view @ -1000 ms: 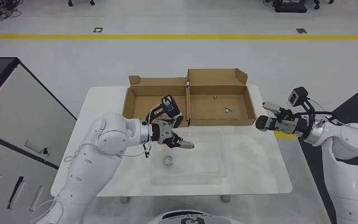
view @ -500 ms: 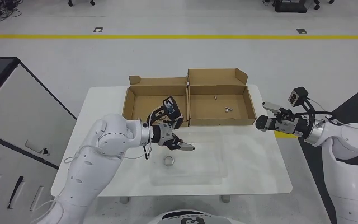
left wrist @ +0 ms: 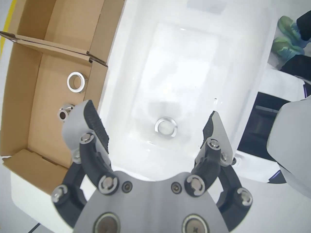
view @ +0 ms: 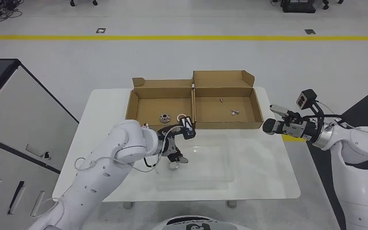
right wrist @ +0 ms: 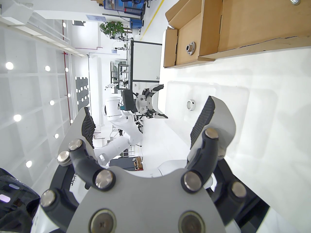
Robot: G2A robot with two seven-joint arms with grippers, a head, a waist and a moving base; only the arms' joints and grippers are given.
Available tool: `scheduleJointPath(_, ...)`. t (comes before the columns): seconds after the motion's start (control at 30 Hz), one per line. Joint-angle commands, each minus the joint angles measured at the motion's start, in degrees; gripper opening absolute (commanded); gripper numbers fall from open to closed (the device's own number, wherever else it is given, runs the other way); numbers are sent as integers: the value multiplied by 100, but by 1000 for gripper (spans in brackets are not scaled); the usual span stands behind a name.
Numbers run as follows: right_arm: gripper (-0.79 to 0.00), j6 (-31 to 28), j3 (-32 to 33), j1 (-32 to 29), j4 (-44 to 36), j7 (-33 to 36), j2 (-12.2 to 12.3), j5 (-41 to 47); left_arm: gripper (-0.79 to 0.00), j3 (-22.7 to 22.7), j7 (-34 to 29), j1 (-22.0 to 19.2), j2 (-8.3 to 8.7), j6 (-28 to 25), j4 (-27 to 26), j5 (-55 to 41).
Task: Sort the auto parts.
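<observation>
The left gripper has its jaws spread wide, hanging well above a small metal ring. The ring is shiny silver with an open centre, lying flat in a shallow clear tray on the white table. Behind the tray two open cardboard boxes sit side by side. The left box holds another silver ring and a flanged hub. The right box holds three bolts. Off the table's right edge, the right gripper is spread wide too, holding nothing.
</observation>
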Motion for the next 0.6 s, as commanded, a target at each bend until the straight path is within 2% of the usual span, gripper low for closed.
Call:
scheduleJointPath(0.0,0,0,0,0,0,0,0,0,0,209,-44,-180,49,45,79,42)
scheduleJointPath(0.57,0,0,0,0,0,0,0,0,0,1749,-301,-1552,618,302,499,-1011)
